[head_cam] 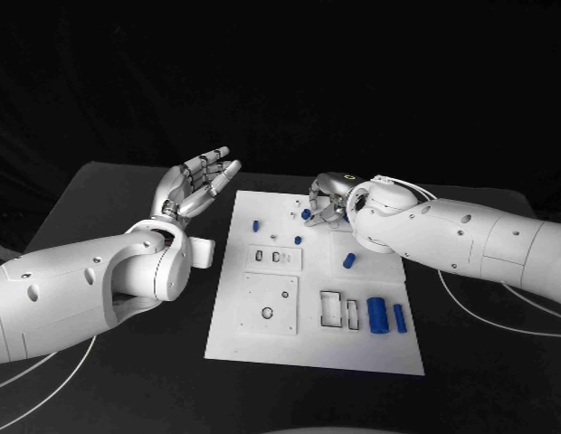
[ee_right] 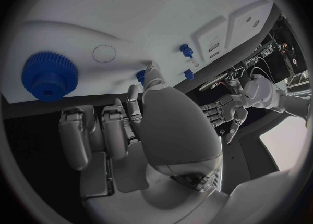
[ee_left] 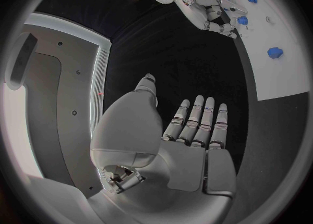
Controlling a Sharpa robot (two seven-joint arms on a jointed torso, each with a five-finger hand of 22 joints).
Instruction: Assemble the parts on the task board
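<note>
The white task board (head_cam: 313, 348) lies mid-table, also seen as the board (ee_left: 280, 81) and the board (ee_right: 117, 10). My right hand (head_cam: 330, 204) hovers over its far end with fingers curled; its thumb and a finger are open around a small blue part (ee_right: 140, 76) right at the board's surface. A blue gear (ee_right: 48, 75) sits near the board's edge beside that hand (ee_right: 140, 130). My left hand (head_cam: 198, 183) is raised left of the board, palm inward and fingers spread, holding nothing; it is also the left hand (ee_left: 195, 130). On the board lie a blue peg (head_cam: 350, 260), a blue cylinder (head_cam: 377, 315) and a blue bar (head_cam: 399, 316).
Raised white plates with slots (head_cam: 275, 258) and holes (head_cam: 269, 304) sit on the board's left half, and rectangular cut-outs (head_cam: 339, 310) lie beside the cylinder. Small blue pegs (head_cam: 298, 240) stand near the far end. Thin cables (head_cam: 489, 312) trail over the black table at the right.
</note>
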